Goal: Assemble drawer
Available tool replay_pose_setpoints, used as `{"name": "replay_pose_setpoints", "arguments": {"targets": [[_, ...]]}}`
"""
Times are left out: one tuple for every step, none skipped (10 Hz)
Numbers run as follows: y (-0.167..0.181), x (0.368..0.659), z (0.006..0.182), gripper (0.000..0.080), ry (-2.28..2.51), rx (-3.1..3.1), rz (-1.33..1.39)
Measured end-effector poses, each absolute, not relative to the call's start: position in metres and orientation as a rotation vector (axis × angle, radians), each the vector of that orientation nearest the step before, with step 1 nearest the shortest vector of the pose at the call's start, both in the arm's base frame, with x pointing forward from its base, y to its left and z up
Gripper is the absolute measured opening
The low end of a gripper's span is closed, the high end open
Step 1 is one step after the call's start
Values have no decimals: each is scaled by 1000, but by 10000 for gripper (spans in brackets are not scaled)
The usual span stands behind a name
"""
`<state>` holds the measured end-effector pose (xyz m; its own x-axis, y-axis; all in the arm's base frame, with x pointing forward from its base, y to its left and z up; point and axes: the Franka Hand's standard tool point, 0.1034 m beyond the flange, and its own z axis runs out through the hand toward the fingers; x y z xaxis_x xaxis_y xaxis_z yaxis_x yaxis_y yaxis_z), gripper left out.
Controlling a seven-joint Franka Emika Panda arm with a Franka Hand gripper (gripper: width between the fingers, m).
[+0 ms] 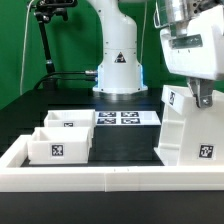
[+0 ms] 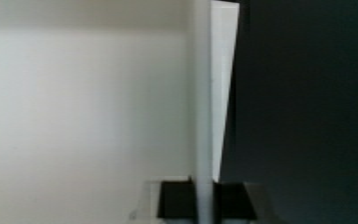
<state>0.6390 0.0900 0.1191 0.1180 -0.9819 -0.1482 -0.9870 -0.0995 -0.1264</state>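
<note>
There is one tall white housing (image 1: pixel 185 130). There are two small trays, a front tray (image 1: pixel 42 148) and a rear tray (image 1: pixel 68 122). One marker board (image 1: pixel 125 118), one low border wall (image 1: pixel 110 185), one robot arm (image 1: pixel 118 55) and one worktop (image 1: pixel 120 145) are present. Two square tags (image 1: pixel 207 152) show on the housing and one on the front tray.

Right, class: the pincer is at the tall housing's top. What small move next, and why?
Probably close the pincer firmly on the housing wall: the wrist view shows that thin wall between its fingers, grip unclear, and both trays lie outside it.
</note>
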Motion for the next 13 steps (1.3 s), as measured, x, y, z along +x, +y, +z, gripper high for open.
{"name": "replay_pose_setpoints", "arguments": {"targets": [[90,639,119,38,1965,-2195,35],[90,639,119,38,1965,-2194,34],[90,639,119,38,1963,-2197,34],[90,639,118,136,1958,-2202,34],[91,639,118,302,1954,-2206,34],[91,639,118,302,1951,-2208,34],[92,639,118,479,1949,-2210,34],[92,639,118,479,1946,-2213,34],[93,638,118,610,1943,-2215,34],[93,638,118,638,1941,-2217,34],[93,638,118,638,1937,-2220,34],[93,638,118,648,1933,-2224,33],[93,638,119,648,1902,-2248,29]]}}
